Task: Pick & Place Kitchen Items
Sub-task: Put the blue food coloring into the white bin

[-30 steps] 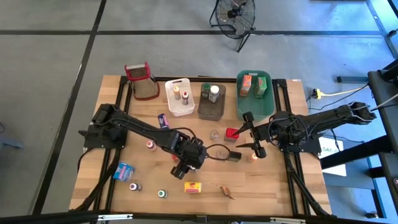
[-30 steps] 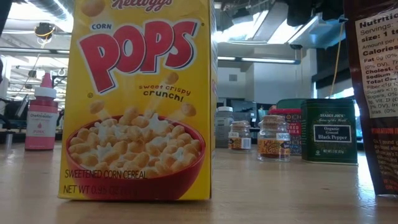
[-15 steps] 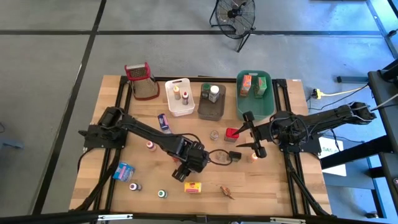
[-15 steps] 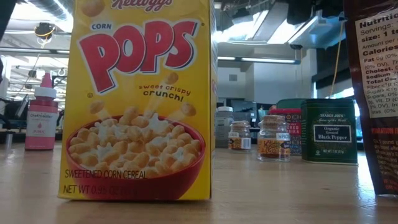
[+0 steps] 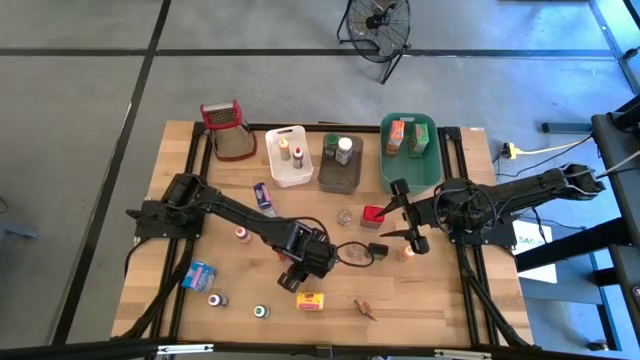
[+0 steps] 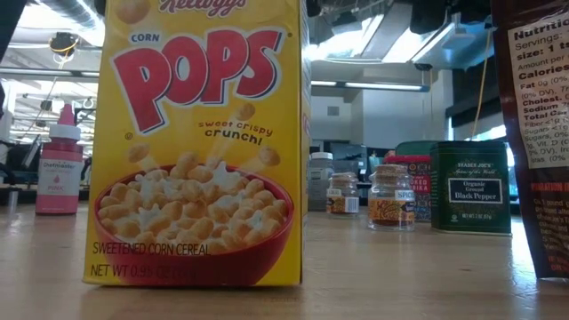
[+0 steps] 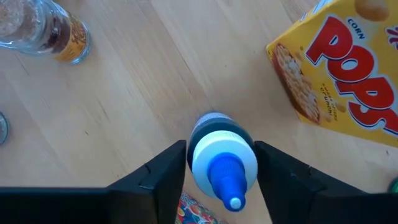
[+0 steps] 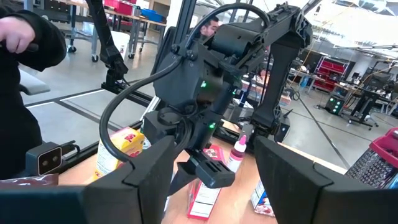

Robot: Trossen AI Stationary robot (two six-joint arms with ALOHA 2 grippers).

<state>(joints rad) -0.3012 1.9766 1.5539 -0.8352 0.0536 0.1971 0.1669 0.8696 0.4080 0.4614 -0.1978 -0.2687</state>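
Observation:
My left gripper (image 5: pixel 303 268) hangs over the table's middle near part, just beyond the yellow Corn Pops box (image 5: pixel 310 300). In the left wrist view a small bottle (image 7: pixel 222 163) with a white cap and blue nozzle sits between its fingers, with the yellow box (image 7: pixel 339 78) and a glass spice jar (image 7: pixel 53 31) on the wood behind. My right gripper (image 5: pixel 408 218) is open and holds nothing, hovering right of the red box (image 5: pixel 372 214). A small black item (image 5: pixel 377 250) and an orange-capped bottle (image 5: pixel 407 253) stand close to it. My left gripper has the small bottle pinched between its two fingers at the white cap (image 7: pixel 199 165). The fingers (image 7: pixel 165 177) come from above, pointing down, one on each side. The bottle stands upright with its nozzle up. I cannot tell whether its base rests on the table.
At the far edge stand a red-topped grater (image 5: pixel 228 130), a white tub (image 5: pixel 288 160), a brown tub (image 5: pixel 340 170) and a green tub (image 5: pixel 410 165) with boxes. Small bottles (image 5: pixel 215 299) and blue boxes (image 5: pixel 199 275) dot the near left. A pepper tin (image 6: pixel 471 187) shows in the low view.
My left gripper has lowered a little toward the table. The right arm has kept still.

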